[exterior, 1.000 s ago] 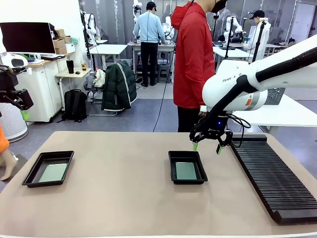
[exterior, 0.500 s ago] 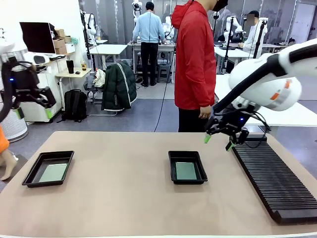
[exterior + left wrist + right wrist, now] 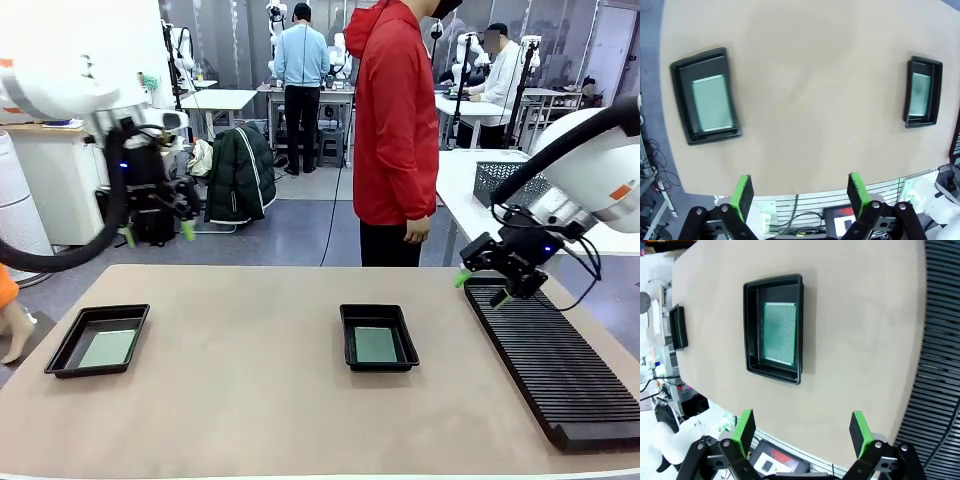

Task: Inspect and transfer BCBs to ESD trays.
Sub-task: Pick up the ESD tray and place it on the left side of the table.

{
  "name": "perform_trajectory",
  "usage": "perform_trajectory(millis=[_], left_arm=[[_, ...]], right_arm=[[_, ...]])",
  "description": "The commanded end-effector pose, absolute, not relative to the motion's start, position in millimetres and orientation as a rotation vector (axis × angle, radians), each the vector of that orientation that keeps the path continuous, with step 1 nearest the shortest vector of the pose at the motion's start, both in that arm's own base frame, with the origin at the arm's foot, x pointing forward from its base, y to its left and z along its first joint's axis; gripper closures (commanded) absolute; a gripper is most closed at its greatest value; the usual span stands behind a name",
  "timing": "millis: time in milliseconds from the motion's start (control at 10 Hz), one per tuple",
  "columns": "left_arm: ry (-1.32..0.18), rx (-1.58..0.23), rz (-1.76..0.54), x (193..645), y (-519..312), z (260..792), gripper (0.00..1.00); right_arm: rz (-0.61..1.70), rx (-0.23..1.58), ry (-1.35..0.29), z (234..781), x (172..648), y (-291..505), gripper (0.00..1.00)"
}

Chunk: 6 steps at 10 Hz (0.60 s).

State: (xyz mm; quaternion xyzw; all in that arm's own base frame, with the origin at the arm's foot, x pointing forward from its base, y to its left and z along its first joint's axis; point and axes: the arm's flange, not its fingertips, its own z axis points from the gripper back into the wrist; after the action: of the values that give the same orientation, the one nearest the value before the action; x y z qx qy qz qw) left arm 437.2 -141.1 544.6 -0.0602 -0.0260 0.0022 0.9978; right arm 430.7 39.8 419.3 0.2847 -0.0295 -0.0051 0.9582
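On my worktop (image 3: 250, 400) I count two black ESD trays, one near its left edge (image 3: 60, 355) and one at its middle (image 3: 346, 340). Each holds one green BCB (image 3: 107, 348) (image 3: 376, 345), two in all. One ribbed black rack (image 3: 560, 370) lies along its right edge.

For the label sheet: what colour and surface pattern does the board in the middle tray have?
Green, with a fine grid of tiny dots; the board shows best in the right wrist view.
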Motion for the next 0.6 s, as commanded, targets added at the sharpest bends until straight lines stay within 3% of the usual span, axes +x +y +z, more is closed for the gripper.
perform_trajectory(millis=[0, 500], left_arm=[[-0.061, -0.122, 0.015, 440.1, -179.6, 531.7, 0.0], [-0.07, -0.073, 0.027, 441.7, -308.8, 503.6, 0.0]], right_arm=[[0.019, 0.643, -0.052, 410.4, 433.6, 18.4, 0.0], [-0.002, 0.595, -0.056, 415.9, 430.3, 24.9, 0.0]])
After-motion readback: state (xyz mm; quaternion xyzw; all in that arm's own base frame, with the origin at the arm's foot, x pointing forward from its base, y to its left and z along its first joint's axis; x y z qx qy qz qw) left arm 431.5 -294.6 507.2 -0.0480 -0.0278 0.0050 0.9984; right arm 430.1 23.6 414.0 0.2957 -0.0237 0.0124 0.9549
